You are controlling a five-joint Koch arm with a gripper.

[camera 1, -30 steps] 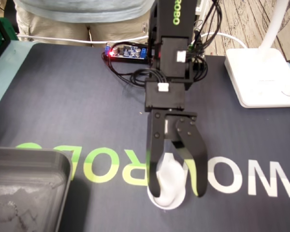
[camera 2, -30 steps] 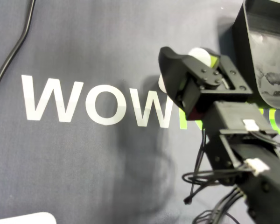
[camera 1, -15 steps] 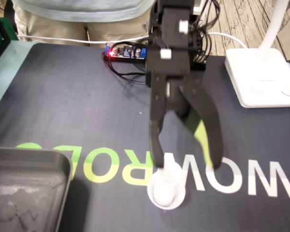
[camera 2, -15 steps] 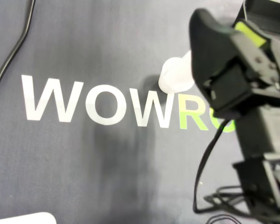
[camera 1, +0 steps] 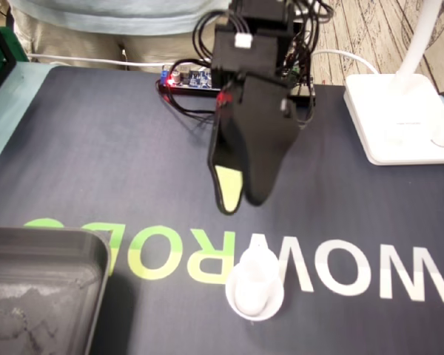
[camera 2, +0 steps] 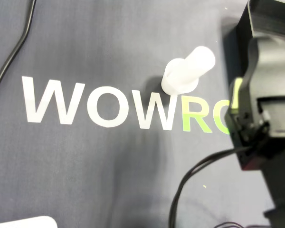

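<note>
Left edge of the fixed view first: I've got the grey tray (camera 1: 44,259) in the lower corner, its rim covering part of the print on the dark mat (camera 1: 96,163). That lettering (camera 2: 93,104) runs upside down for this camera. The overhead view gives it to me straight: WOW in white, then R and O in green, the rest hidden behind the arm.

Moving across, the gripper (camera 1: 240,203) hangs above the mat, clear of the print, with a lime-green pad (camera 1: 228,188) showing on its left finger. The jaws overlap for both cameras, but they're part open.

Lower in the picture and apart from the gripper, the white peg (camera 1: 255,285) stands on its round base, right where the white W meets the green R.

Far right, a white lamp base (camera 1: 399,118) sits at the mat's edge.
</note>
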